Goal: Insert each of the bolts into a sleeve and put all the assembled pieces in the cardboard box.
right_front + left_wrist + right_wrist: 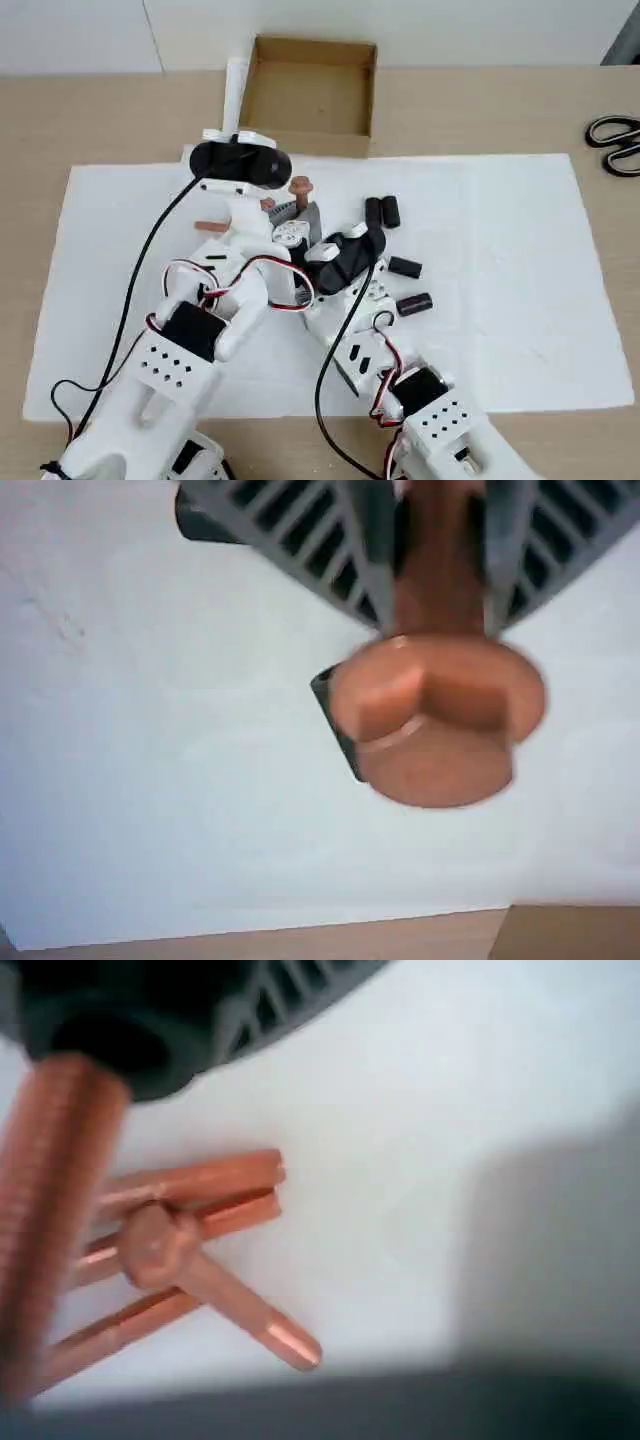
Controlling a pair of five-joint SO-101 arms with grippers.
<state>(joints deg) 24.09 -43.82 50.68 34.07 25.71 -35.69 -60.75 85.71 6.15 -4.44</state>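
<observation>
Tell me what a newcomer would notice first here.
First, the copper-coloured bolt clamped by its shank in the left gripper, its hex head close to the left wrist camera. Next, the right gripper holds a black sleeve with a threaded shank just at its mouth, above a loose heap of bolts on the white sheet. From above, both arms crowd the sheet's middle, the empty cardboard box beyond them.

The high camera is looking down on the whole table (500, 110) from above. Both wrist cameras are looking from very close at the white sheet (150, 780), which the high camera is seeing too.
</observation>
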